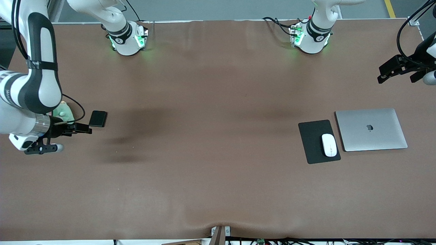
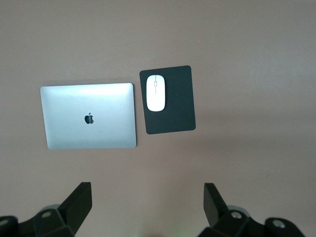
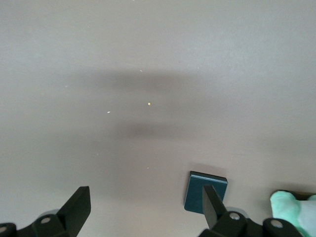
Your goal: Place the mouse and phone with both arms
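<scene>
My left gripper [image 1: 398, 73] hangs spread by the surface's left-arm edge; my right gripper [image 1: 79, 128], spread, hovers by the phone [image 1: 98, 118]. The mouse [image 1: 329, 145] lies on its pad [image 1: 311, 136].

The middle of the brown table [image 1: 211, 163] lay bare between the two ends. Toward the left arm's end, the closed silver laptop [image 1: 371, 129] sat just beside the black mouse pad [image 1: 313, 136], crowding the white mouse [image 1: 329, 145]. Toward the right arm's end, a pale green soft toy [image 1: 64, 114] stood near the phone [image 1: 98, 118].
</scene>
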